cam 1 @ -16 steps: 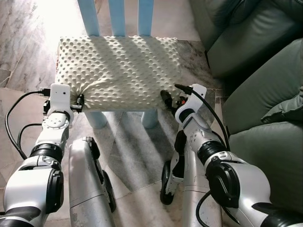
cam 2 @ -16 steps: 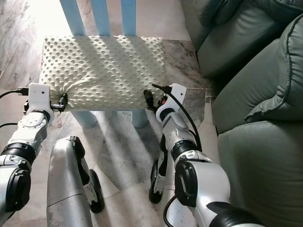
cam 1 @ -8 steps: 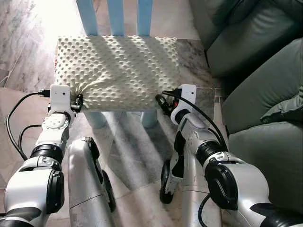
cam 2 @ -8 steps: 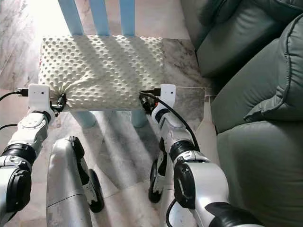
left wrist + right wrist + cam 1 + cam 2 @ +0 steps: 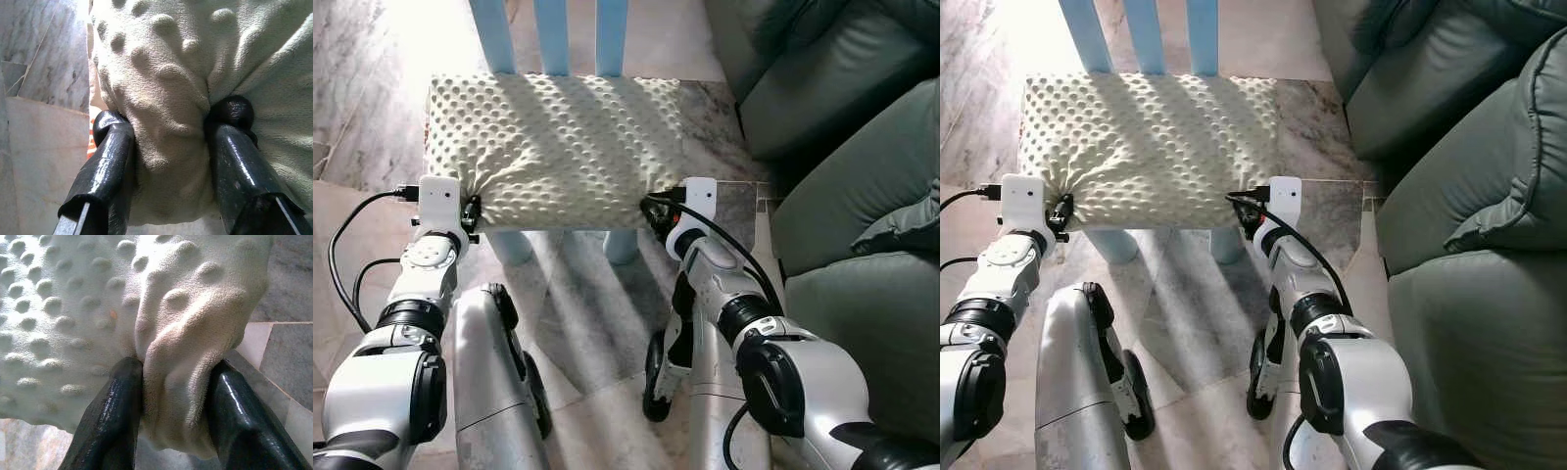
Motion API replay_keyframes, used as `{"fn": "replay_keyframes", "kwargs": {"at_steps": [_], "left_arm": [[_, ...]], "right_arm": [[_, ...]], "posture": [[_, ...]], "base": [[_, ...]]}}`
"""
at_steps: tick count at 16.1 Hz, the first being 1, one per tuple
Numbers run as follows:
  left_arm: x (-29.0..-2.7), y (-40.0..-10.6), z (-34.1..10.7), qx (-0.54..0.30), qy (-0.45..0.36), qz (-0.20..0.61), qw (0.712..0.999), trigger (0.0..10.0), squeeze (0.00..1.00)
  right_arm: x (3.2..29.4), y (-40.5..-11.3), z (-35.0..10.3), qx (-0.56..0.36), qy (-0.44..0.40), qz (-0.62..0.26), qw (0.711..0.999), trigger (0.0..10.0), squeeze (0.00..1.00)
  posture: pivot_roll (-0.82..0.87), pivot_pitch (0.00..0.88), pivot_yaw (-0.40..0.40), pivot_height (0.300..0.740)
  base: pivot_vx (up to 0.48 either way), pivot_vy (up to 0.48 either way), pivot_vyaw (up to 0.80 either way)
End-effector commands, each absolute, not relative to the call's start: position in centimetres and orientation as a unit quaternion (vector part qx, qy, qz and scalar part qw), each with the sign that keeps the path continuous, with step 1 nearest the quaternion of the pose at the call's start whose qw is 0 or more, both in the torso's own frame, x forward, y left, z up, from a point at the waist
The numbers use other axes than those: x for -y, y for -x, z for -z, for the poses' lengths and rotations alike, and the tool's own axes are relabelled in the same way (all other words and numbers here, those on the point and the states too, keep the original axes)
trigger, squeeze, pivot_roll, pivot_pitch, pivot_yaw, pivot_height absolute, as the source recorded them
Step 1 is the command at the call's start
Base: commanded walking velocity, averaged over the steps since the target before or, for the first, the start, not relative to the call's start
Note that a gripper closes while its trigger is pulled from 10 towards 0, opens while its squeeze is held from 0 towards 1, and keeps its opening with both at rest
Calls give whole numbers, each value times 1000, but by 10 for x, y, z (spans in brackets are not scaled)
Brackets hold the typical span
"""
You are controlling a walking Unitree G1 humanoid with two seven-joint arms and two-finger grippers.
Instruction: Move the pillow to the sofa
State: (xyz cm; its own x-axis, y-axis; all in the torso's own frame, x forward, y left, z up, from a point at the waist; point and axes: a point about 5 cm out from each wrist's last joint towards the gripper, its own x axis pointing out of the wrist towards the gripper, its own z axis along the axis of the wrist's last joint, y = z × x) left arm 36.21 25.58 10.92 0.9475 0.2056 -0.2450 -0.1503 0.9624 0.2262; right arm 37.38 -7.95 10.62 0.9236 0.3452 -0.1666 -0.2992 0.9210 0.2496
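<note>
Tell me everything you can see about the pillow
The pillow is cream, rectangular and soft-looking, its fleecy cover studded with rows of raised bumps. It lies flat on a light blue chair, beside the green sofa, striped by slat shadows. The left gripper pinches its near left corner and the right gripper its near right corner; the fabric bunches into folds between both sets of jaws.

My right claw (image 5: 173, 418) pinches a bunched fold of the cream, bumpy pillow (image 5: 98, 298) between both black fingers (image 5: 110, 423); grey marbled floor (image 5: 288, 298) lies beyond the pillow's edge.
</note>
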Motion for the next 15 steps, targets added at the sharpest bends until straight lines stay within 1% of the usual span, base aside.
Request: {"fn": "replay_keyframes", "kwargs": {"at_steps": [1,6,10,13,14,15], "left_arm": [[-257,-343,-74,-209,-93,-87,970,0,0],[-254,-343,-72,-213,-80,-89,970,0,0],[-245,-347,-73,-209,-61,-88,972,0,0],[-234,-353,-76,-201,-53,-74,975,0,0],[-221,-362,-87,-179,-46,-61,981,0,0],[-219,-365,-92,-169,-47,-57,983,0,0]], "right_arm": [[76,-364,-89,-136,-107,-167,971,0,0],[83,-366,-89,-136,-97,-158,973,0,0],[87,-368,-92,-133,-89,-155,975,0,0],[93,-373,-98,-127,-84,-149,977,0,0],[98,-378,-107,-112,-58,-153,980,0,0],[99,-379,-111,-104,-51,-159,980,0,0]], "posture": [[181,478,-111,496],[175,467,-115,496],[162,437,-120,496],[141,402,-129,496],[120,352,-136,496],[116,342,-137,496]], "base": [[0,0,0],[0,0,0],[0,0,0],[0,0,0],[0,0,0],[0,0,0]]}}
